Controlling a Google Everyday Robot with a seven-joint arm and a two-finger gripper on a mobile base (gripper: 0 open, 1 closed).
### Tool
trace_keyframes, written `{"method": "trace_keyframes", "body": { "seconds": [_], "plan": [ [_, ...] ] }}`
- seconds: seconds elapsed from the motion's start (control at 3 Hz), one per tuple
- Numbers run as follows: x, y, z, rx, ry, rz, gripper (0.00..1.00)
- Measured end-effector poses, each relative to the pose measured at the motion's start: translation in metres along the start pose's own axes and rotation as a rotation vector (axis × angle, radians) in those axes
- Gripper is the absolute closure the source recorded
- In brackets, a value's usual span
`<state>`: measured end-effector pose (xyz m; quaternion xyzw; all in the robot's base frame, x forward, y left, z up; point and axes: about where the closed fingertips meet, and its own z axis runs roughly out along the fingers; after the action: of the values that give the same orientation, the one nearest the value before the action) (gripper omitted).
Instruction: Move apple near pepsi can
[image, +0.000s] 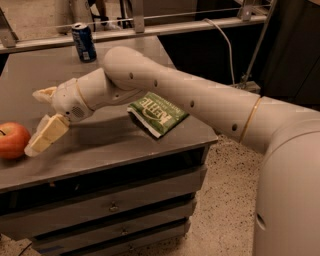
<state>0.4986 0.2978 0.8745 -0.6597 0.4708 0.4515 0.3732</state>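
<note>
Red apple (12, 140) clipped by left edge — jaws spread apart, just beside it.

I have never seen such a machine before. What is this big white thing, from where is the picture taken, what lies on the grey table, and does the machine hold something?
The big white thing is a robot arm. It ends in a gripper with two pale fingers, which are spread open and hold nothing. The single camera looks down on the table from the robot's side; where it is mounted cannot be told. On the grey table, which has drawers below, there are three things. A red apple lies at the left, close to the lower finger. A blue pepsi can stands upright at the far edge. A green snack bag lies beside the arm.
</note>
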Motion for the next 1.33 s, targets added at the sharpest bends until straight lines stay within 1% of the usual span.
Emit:
{"method": "trace_keyframes", "body": {
  "seconds": [0.33,0.67,1.0,1.33],
  "plan": [
    [0.002,0.006,0.016,-0.010,0.010,-0.018,0.00],
    [0.002,0.010,0.027,-0.016,0.008,-0.034,0.18],
    [0.004,0.013,0.036,-0.019,-0.001,-0.029,0.41],
    [0.005,0.015,0.041,-0.015,-0.013,-0.012,0.64]
  ]
}}
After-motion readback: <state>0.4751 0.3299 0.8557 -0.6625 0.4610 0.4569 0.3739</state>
